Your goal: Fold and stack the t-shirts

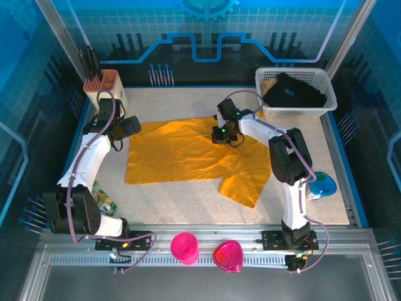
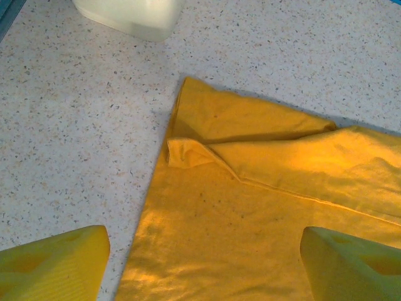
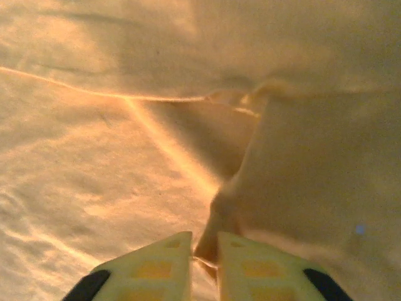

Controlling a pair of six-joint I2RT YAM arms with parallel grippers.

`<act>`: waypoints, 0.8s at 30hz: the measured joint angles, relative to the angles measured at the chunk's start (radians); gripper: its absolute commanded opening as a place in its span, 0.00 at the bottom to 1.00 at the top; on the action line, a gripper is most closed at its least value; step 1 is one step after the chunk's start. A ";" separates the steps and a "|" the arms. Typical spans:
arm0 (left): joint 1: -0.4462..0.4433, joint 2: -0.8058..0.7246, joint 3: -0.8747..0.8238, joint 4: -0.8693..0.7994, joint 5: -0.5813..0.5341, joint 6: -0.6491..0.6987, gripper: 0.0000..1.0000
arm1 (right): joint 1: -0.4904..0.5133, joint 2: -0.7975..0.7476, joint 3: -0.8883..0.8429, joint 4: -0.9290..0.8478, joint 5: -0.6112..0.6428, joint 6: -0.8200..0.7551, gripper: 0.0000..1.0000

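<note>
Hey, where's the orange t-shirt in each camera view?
Top external: t-shirt spread mid-table.
Left wrist: t-shirt at lower right, corner near centre.
Right wrist: t-shirt all across, a ridge at the tips of the right pincer.
Shared landmark: right pincer, near the t-shirt's far edge from above.

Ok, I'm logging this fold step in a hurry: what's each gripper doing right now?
Left gripper: open, holding nothing, over the t-shirt edge.
Right gripper: slightly open, holding nothing, just over the t-shirt.
</note>
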 measured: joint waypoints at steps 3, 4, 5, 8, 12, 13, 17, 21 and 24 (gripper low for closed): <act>0.000 0.000 0.000 0.000 0.007 0.000 0.84 | 0.009 -0.001 -0.020 -0.002 0.021 0.038 0.30; 0.000 0.000 0.000 -0.002 0.009 0.000 0.84 | 0.010 -0.002 -0.027 -0.003 0.026 0.047 0.30; -0.001 0.000 0.000 -0.005 0.010 0.000 0.84 | 0.009 -0.006 -0.032 -0.006 0.032 0.056 0.31; -0.004 0.000 0.000 -0.021 0.008 -0.019 0.83 | 0.008 -0.032 -0.047 -0.011 0.049 0.068 0.30; -0.007 -0.001 0.000 -0.110 0.007 -0.106 0.70 | 0.008 -0.098 -0.076 -0.010 0.055 0.071 0.29; -0.007 -0.001 -0.003 -0.130 0.008 -0.130 0.68 | 0.007 -0.117 -0.086 -0.008 0.055 0.071 0.29; -0.007 -0.003 -0.063 -0.224 0.016 -0.238 0.62 | -0.004 -0.229 -0.162 0.001 0.055 0.052 0.31; -0.006 -0.022 -0.218 -0.279 0.020 -0.334 0.62 | -0.050 -0.359 -0.253 0.008 0.043 0.016 0.32; -0.006 -0.067 -0.312 -0.303 0.021 -0.400 0.62 | -0.103 -0.447 -0.316 0.019 0.021 -0.011 0.33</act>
